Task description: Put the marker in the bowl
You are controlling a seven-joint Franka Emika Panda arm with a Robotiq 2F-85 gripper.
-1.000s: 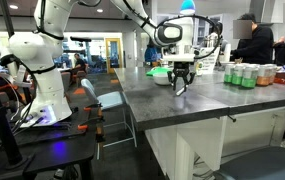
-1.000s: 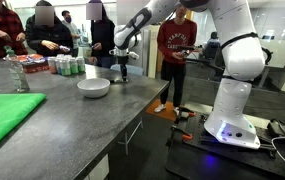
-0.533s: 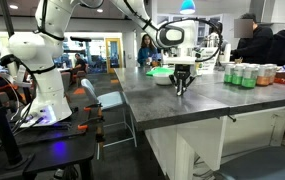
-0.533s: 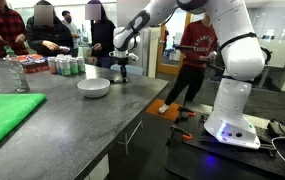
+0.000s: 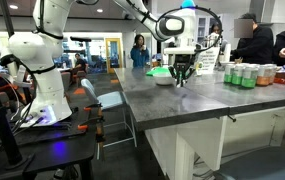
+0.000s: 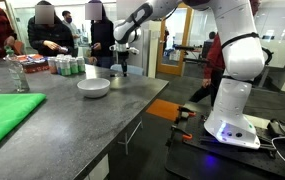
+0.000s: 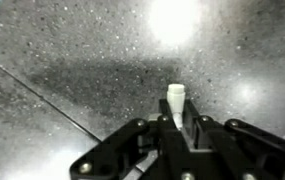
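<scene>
**Whitish marker clamped in the gripper, just beside the bowl**

In an exterior view, the round white bowl is seen resting on the dark grey speckled countertop [image 5: 207, 100]. The black two-fingered gripper [image 5: 181, 77] is hung pointing downward just to the bowl's right, and a cluster of green cans [image 5: 244, 75] is stood further right, well apart. In the wrist view, the short whitish marker [image 7: 176, 98] is shown pinched between the drawn-in fingers [image 7: 195, 128], its tip protruding beyond them toward the countertop. The marker is thus held in the gripper, outside the bowl. Whether its tip touches the surface cannot be told.
</scene>
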